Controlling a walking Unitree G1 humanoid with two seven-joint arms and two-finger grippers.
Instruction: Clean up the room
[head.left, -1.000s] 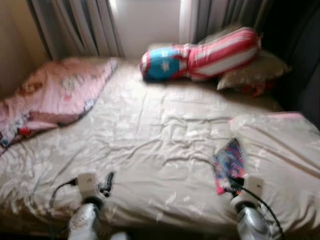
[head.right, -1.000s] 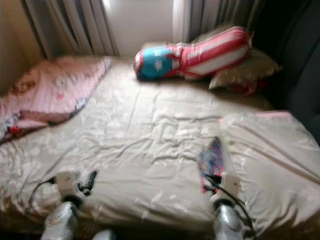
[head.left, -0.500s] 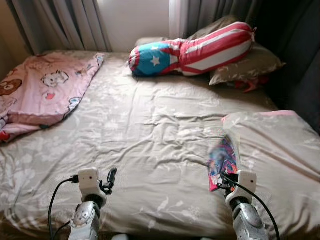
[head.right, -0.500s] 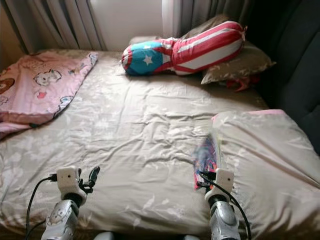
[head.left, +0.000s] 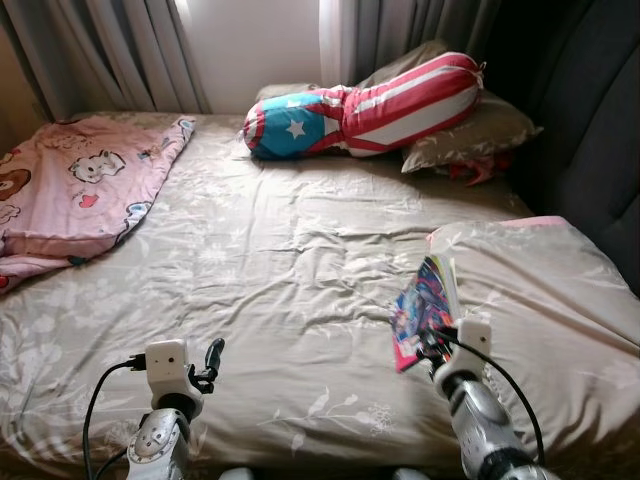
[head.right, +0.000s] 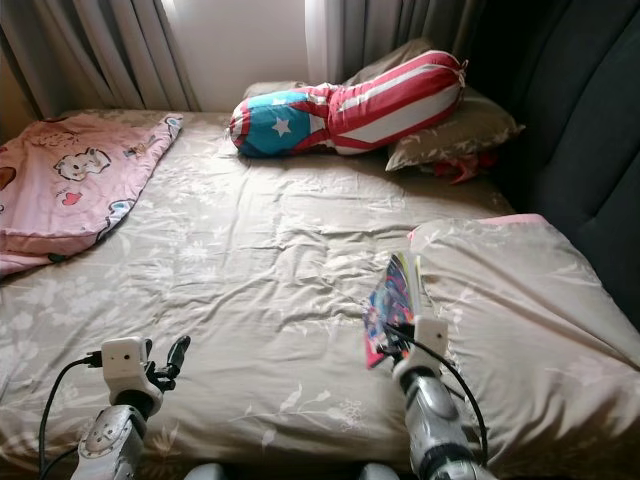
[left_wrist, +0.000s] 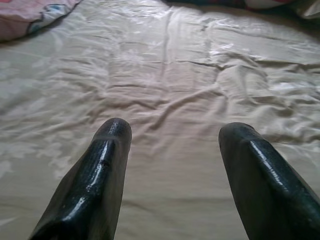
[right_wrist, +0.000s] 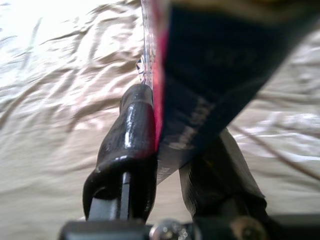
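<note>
My right gripper (head.left: 430, 345) is shut on a thin colourful book (head.left: 424, 308), held upright above the beige bed sheet (head.left: 290, 270) beside a beige pillow (head.left: 540, 290). In the right wrist view the black fingers (right_wrist: 127, 145) pinch the book's dark cover (right_wrist: 210, 75). My left gripper (head.left: 210, 358) is open and holds nothing, low over the front of the bed; its two fingers (left_wrist: 100, 170) stand well apart above the sheet.
A pink cartoon blanket (head.left: 70, 190) lies at the bed's left. A red, white and blue star bolster (head.left: 360, 105) rests on a beige pillow (head.left: 470, 135) at the back, under grey curtains (head.left: 110, 50). A dark padded headboard (head.left: 595, 130) runs along the right.
The camera has moved and the picture has sharpened. The book in my right gripper has tipped up from a slant to standing a little more upright. The left gripper stays open.
</note>
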